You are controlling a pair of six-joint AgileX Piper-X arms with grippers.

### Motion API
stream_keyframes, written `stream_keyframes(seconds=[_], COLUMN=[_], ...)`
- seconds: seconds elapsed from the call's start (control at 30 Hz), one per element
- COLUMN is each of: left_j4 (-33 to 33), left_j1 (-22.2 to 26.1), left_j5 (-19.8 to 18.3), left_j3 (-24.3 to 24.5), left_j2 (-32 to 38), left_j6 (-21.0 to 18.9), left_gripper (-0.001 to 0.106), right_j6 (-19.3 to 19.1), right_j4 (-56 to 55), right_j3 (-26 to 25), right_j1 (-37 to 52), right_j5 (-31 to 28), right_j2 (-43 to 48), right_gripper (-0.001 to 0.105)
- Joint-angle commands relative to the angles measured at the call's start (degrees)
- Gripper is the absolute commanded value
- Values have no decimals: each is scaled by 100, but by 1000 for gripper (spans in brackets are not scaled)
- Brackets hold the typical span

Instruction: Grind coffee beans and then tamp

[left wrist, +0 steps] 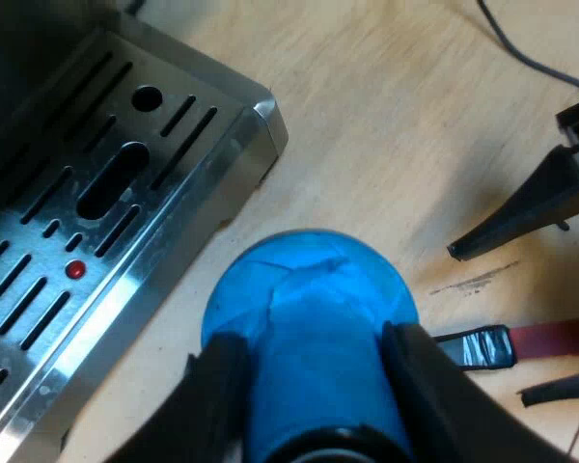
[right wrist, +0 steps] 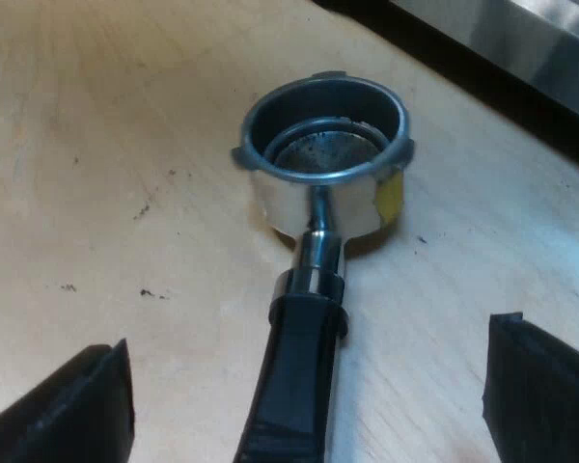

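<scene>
My left gripper (left wrist: 314,345) clamps the round blue tamper (left wrist: 304,280) beside the steel espresso machine (left wrist: 207,169). My right gripper (right wrist: 309,349) gapes wide, empty, astride the dark handle of the round metal holder (right wrist: 318,207) on the wooden table (right wrist: 125,145).

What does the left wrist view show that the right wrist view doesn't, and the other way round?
Left wrist view: a round-topped blue tamper gripped between the left gripper's black fingers, beside the espresso machine's slotted steel drip tray. Right wrist view: the holder's round metal basket, ahead of the open right gripper. Both: the pale wooden table and the holder's dark handle, its red end in the left wrist view.
</scene>
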State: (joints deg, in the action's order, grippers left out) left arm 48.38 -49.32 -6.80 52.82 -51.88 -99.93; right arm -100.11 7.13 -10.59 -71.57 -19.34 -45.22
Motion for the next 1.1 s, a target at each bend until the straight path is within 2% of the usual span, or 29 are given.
stream_keyframes(seconds=[0.03,0.1,0.2,0.3,0.37,0.47,0.5,0.53,0.7,0.8,1.03,1.1], left_j4=[123,219,478,733,783,1014,1117,1141,1520,1565,1400,1025], left_j1=[1,1,1,24,69,587,902,953,2412,2993,3202,3200], left_j5=[68,68,68,385,448,466,448,437,-201,-199,13,15], left_j3=[37,37,37,37,37,37,37,37,23,-159,-825,-1137], left_j2=[176,278,508,788,842,1029,1076,1086,1167,1272,1407,1407], left_j6=[-41,-75,-179,-336,-342,-403,-388,-364,112,221,203,122], left_gripper=[0,0,0,0,0,0,0,0,0,0,0,0], right_j6=[11,11,0,0,0,0,-29,-29,-29,-18,-18,-18], right_j4=[193,629,1089,1640,1738,1907,2256,2264,2270,2313,2433,2432], right_j3=[7,7,7,7,7,7,7,7,7,7,7,7], right_j1=[-11,-11,-11,-11,-11,-11,-11,-11,-11,-11,-11,-11], right_j5=[80,321,333,333,333,333,333,333,333,333,333,333], right_j2=[34,34,34,34,34,34,34,34,34,34,34,34], right_gripper=[75,75,75,75,75,75,75,75,75,75,75,75])
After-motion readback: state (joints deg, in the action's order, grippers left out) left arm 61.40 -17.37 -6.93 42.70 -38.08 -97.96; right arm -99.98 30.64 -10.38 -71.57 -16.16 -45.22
